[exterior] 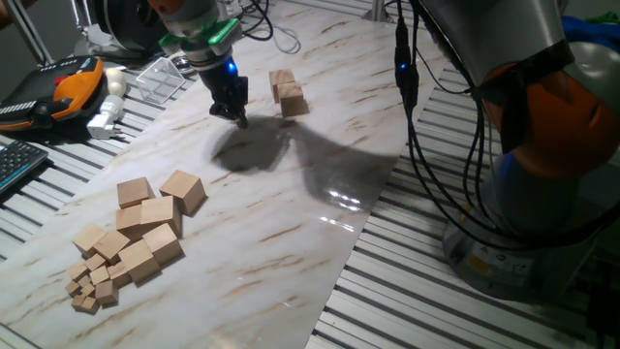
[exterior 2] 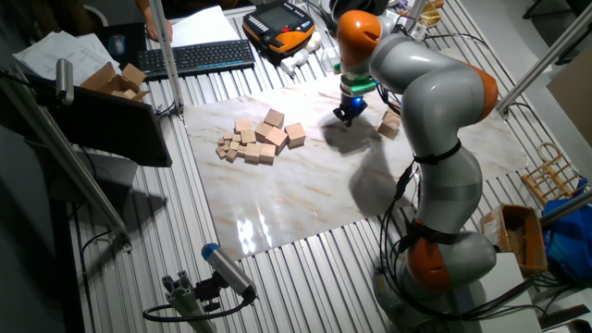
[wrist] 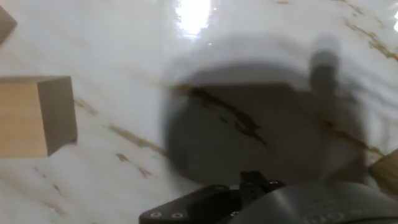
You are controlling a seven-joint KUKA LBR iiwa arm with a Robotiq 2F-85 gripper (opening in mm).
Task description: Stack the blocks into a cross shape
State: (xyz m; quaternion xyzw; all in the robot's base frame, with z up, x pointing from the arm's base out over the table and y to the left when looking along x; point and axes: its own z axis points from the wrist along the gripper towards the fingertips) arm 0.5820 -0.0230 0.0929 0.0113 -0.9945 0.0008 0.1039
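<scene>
The gripper [exterior: 237, 116] points down, its tips close to the marble-patterned sheet [exterior: 291, 223] that covers the slatted metal counter [exterior: 436, 310]; its jaws look drawn together with nothing between them, though the hand view shows only the dark housing and a shadow. Bare sheet lies open around the tips and across the middle, and it runs on to the near edge, where the slats begin. Just beside the gripper, toward the far side, sits a small stack of blocks [exterior: 288, 94], smooth pale wood with square faces. One such block [wrist: 34, 117] fills the left of the hand view, resting flat on the glossy surface. Well apart, near the sheet's left corner, lies the main heap of blocks [exterior: 150, 218], with tiny cubes [exterior: 89, 289] scattered at its edge. Off the sheet are an orange pendant [exterior: 68, 87], a keyboard [exterior 2: 194, 57] and hanging black cables [exterior: 412, 107]
</scene>
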